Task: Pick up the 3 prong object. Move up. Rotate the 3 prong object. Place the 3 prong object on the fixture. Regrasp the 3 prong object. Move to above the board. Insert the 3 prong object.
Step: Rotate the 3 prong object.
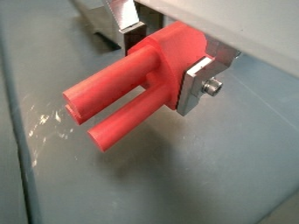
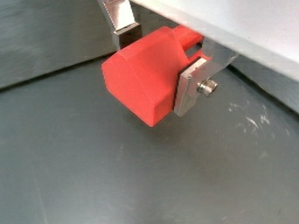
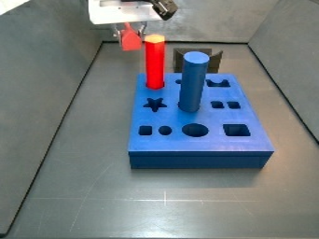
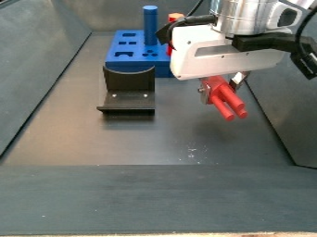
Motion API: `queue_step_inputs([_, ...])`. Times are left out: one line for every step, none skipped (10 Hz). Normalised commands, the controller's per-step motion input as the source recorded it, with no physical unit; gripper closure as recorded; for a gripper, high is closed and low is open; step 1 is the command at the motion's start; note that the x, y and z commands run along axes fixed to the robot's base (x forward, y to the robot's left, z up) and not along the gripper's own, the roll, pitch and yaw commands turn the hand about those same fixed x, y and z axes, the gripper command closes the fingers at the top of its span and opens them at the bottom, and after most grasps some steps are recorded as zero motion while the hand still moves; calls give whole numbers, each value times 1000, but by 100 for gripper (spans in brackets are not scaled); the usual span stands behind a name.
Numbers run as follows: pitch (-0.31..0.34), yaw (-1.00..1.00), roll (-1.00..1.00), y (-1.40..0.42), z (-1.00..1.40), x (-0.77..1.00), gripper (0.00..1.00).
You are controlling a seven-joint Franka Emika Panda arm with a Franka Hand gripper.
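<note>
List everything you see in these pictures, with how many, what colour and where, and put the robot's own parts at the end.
3 prong object: one, salmon-red, held off the floor between the end effector's fingers, prongs pointing outward and down in a side view.
Board: one, blue, on the dark floor, with star, round and square cutouts on top.
Red peg: one, red hexagonal prism, upright in the board.
Blue peg: one, blue cylinder, upright in the board beside the red peg.
Fixture: one, dark L-shaped bracket, on the floor next to the board.
Floor: one, dark grey, walled on its sides.
End effector: one, white body with silver fingers, above the floor, apart from the fixture and board.
</note>
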Motion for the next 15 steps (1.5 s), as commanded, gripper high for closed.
queue_step_inputs([-7, -944, -24, 18, 3, -8, 100])
queue_step_inputs([-7, -608, -24, 17, 3, -8, 100])
queue_step_inputs([-7, -408, -24, 17, 3, -8, 100])
queue_step_inputs([-7, -271, -24, 17, 3, -8, 100])
queue_step_inputs([0, 0, 0, 0, -817, 0, 100])
queue_step_inputs([-12, 52, 3, 5, -797, 19, 100])
queue_step_inputs([-23, 52, 3, 7, -722, 37, 100])
queue_step_inputs([-19, 40, -4, 4, -575, 39, 100])
queue_step_inputs([-17, 31, -9, 3, -449, 40, 100])
queue_step_inputs([-20, 24, -14, 2, -319, 37, 100])
queue_step_inputs([-25, 20, -17, 3, -190, 34, 100])
queue_step_inputs([0, 0, 0, 0, 0, 0, 0])
queue_step_inputs([0, 0, 0, 0, 1000, 0, 0])
queue_step_inputs([13, 0, -3, -2, 1000, -8, 0])
queue_step_inputs([34, -1, -5, -2, 1000, -16, 0])
